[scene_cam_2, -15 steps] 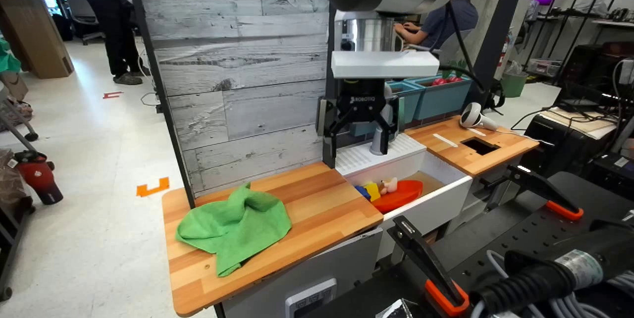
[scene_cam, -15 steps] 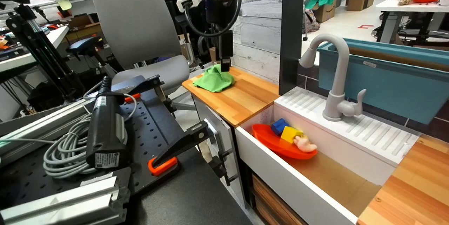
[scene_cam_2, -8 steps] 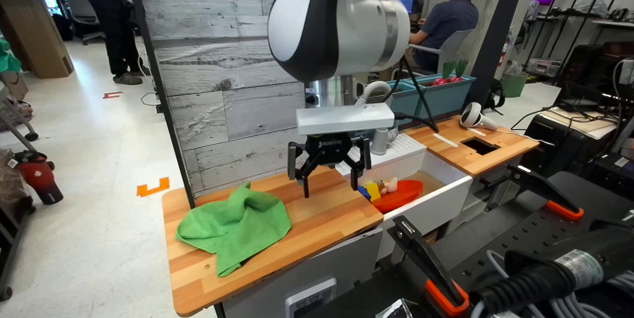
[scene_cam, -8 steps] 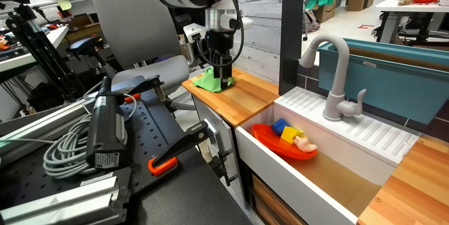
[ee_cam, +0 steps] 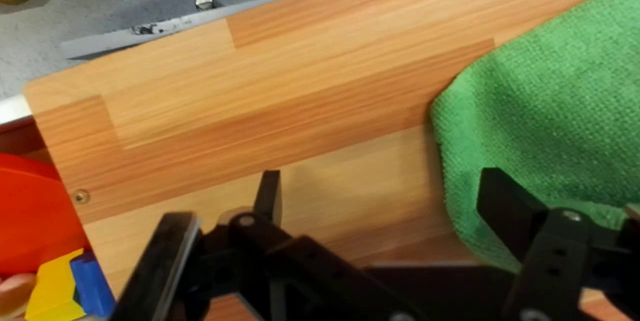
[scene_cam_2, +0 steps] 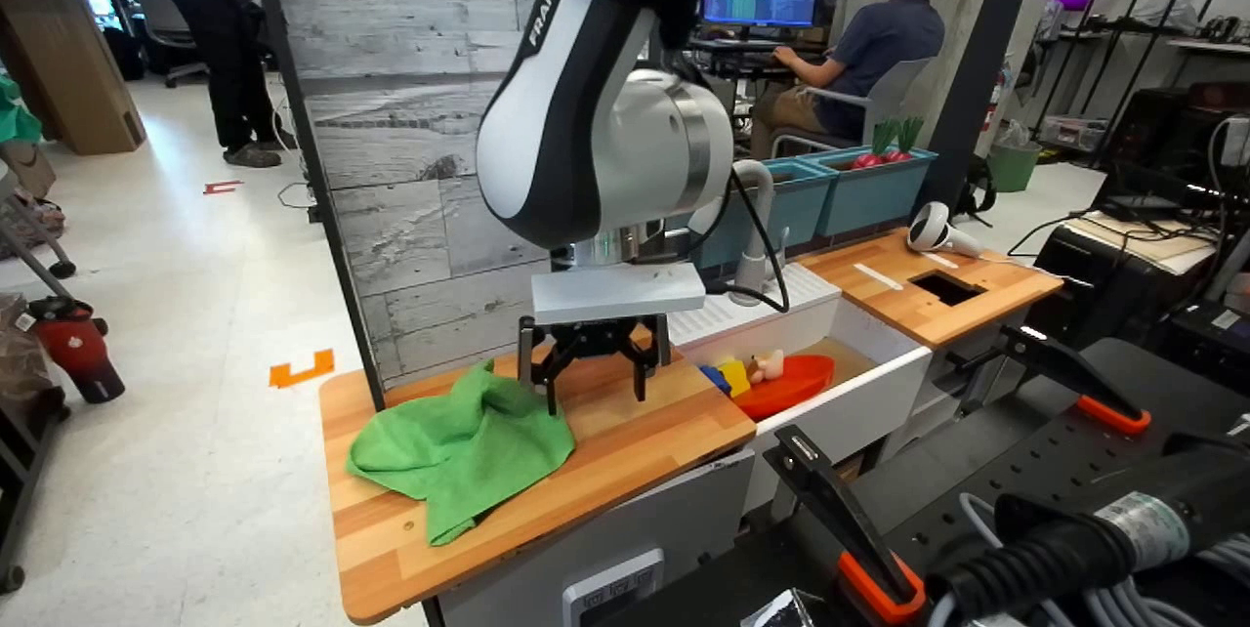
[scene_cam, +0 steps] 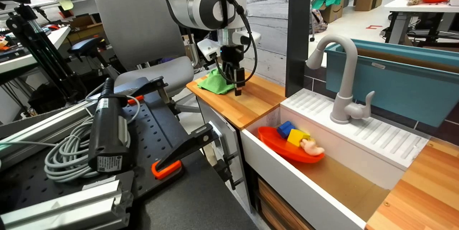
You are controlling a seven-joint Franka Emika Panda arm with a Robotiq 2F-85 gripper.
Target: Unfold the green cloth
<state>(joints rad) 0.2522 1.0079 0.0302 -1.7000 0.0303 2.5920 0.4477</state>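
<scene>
"How do the slim black fingers (ee_cam: pixel 270 196) stand?"

"Wide apart, tips pointing down. In the wrist view one tip overlaps the edge of the crumpled green woven cloth (ee_cam: pixel 550 86), while its partner shows against the honey-coloured striped wooden bench (ee_cam: pixel 280 96), just beside the cloth."

"Is that first tip touching the cloth?"

"I can't tell; in an exterior view it overlaps the edge as well."

"And how does the cloth sit?"

"Bunched on the bench, one fold raised to a peak. A grey-white wood-plank panel (scene_cam_2: pixel 420 119) rises near it."

"What lies beyond the fingers, away from the cloth?"

"A deep white sink (scene_cam: pixel 283 180), past the bench's end. In it, well apart from the cloth, is a red boat-shaped dish (scene_cam: pixel 270 142), with a blue block (scene_cam: pixel 285 129), a yellow block (scene_cam: pixel 296 137) and a pale pink toy (scene_cam: pixel 311 147) clustered in or against it; which, I can't tell."

"Farther from the cloth?"

"A light grey gooseneck faucet (scene_cam: pixel 348 76), upright at the sink, with a long teal planter box (scene_cam: pixel 391 90) behind it."
</scene>
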